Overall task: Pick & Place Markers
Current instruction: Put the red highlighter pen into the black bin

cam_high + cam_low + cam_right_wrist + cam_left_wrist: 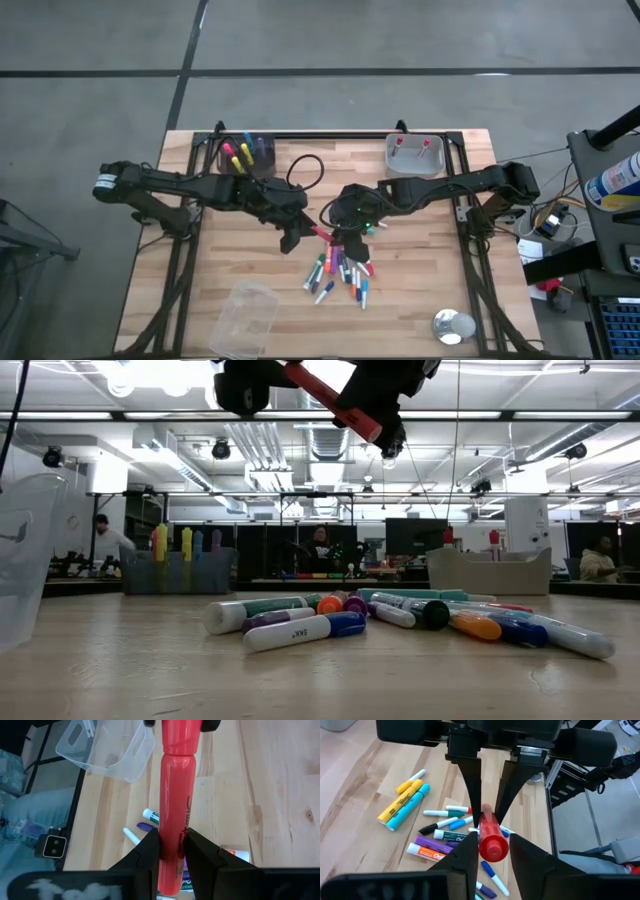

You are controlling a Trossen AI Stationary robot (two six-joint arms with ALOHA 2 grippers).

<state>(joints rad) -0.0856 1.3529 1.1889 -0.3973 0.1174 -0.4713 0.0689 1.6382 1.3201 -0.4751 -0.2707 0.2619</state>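
I see both the right gripper (171, 851) and left gripper (491, 851) clamping 1 red marker (174, 805); loose markers (340, 272) lie directly beneath.

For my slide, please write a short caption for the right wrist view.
Right gripper and left gripper hold one red marker at opposite ends above the wooden table.

Wooden tabletop (250, 270) and its load

Loose markers (340, 272) lie centre; dark marker-filled bin (246, 158) at eleven o'clock, grey tray (414, 156) at one, clear container (243, 318) at seven, round lid (452, 326) at five.
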